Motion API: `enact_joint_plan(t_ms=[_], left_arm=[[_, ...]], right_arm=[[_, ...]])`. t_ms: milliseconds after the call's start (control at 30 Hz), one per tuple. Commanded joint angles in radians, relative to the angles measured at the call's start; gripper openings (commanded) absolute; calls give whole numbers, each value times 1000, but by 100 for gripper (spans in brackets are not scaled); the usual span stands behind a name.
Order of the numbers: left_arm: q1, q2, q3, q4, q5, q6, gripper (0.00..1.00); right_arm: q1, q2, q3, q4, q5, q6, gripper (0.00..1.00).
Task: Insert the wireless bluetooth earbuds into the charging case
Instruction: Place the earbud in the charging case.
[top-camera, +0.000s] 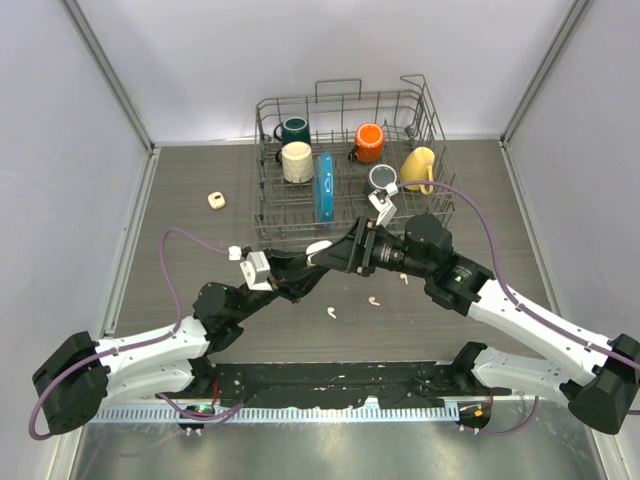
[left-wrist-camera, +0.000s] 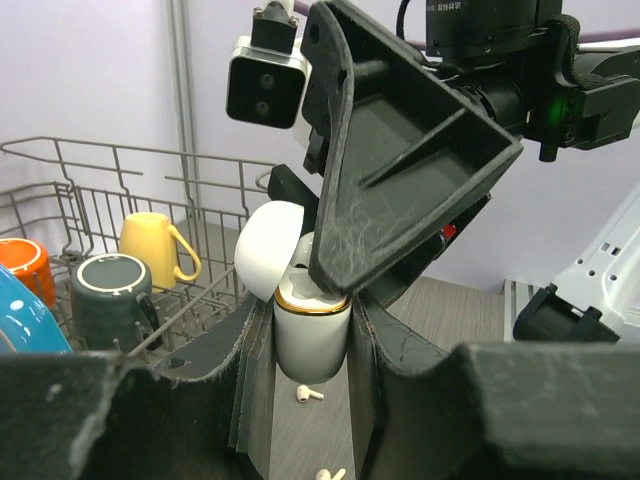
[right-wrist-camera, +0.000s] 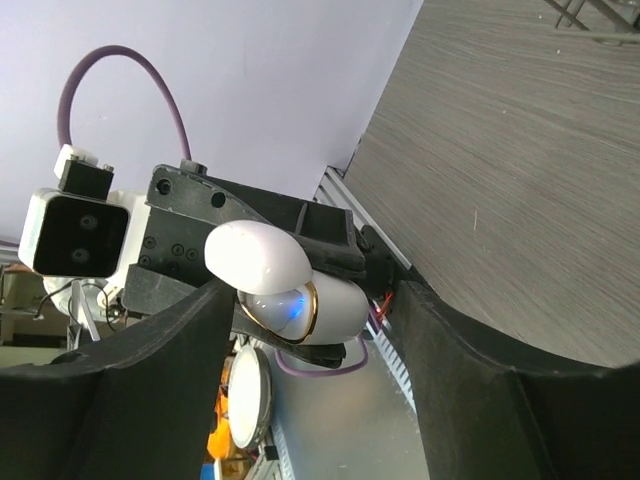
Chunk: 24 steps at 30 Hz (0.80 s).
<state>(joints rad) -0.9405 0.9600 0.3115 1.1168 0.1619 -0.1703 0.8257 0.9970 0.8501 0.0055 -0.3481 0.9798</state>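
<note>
- The left gripper (top-camera: 303, 262) pinches the case (left-wrist-camera: 312, 342) by its sides and holds it upright above the table (top-camera: 470, 200), in front of the rack (top-camera: 262, 170).
- The case's lid (left-wrist-camera: 268, 250) is swung open to one side, and a gold rim rings the opening.
- The right gripper (top-camera: 335, 252) meets the case from the other side with its fingers (right-wrist-camera: 150, 360) spread. One fingertip hangs right over the open mouth.
- The right gripper carries nothing.
- An earbud (top-camera: 331, 312) lies loose on the table below the grippers, with a second earbud (top-camera: 374, 299) just to its right.
- Whether any earbud sits inside the case is hidden.
- The rack holds mugs and a blue plate (top-camera: 324, 187).
</note>
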Motion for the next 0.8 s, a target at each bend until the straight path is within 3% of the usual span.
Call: enact_joint_plan(t_ms=[0, 133, 333, 567, 767], left_arm=[[5, 3, 41, 48, -15, 32, 0], [5, 5, 44, 43, -1, 32, 0], [3, 9, 49, 38, 8, 37, 0], [3, 11, 49, 35, -1, 37, 8], [3, 16, 49, 37, -5, 29, 11]], right_arm=[[4, 2, 33, 51, -42, 7, 68], [4, 6, 33, 54, -40, 8, 58], [4, 11, 27, 76, -45, 17, 54], [4, 9, 29, 93, -54, 17, 36], [4, 9, 24, 102, -60, 16, 29]])
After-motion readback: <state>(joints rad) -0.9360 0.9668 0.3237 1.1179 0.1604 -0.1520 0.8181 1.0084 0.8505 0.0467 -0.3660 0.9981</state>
